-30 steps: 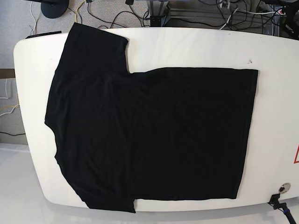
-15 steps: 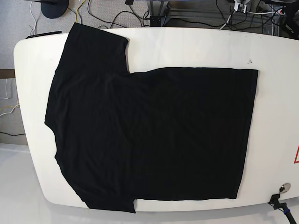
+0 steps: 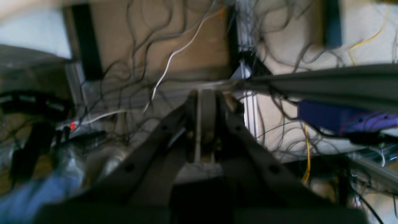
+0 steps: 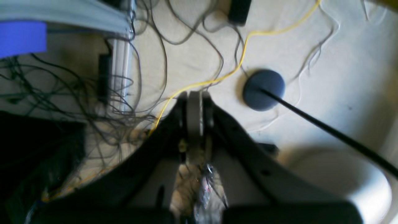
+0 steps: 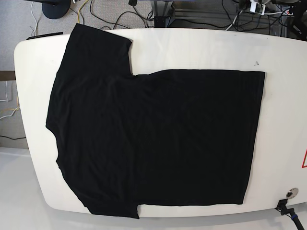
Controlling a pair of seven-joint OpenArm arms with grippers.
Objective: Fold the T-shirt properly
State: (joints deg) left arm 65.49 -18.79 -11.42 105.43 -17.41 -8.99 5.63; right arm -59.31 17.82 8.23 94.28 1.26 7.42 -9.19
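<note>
The black T-shirt [image 5: 153,139] lies spread flat on the white table [image 5: 201,48], sleeves toward the left, hem toward the right; no print shows. Of my arms, only part of the left one appears in the base view, at the top right edge. In the left wrist view my left gripper [image 3: 205,102] is shut, its fingers pressed together, pointing at cables and frame parts away from the table. In the right wrist view my right gripper [image 4: 195,102] is also shut with nothing in it, aimed at the floor with its cables.
Cables and a metal frame [image 5: 163,12] lie on the floor behind the table. A dark round stand base [image 4: 263,89] with a yellow cable [image 4: 245,46] sits on the floor. A small metal fitting [image 5: 291,193] is at the table's front right corner.
</note>
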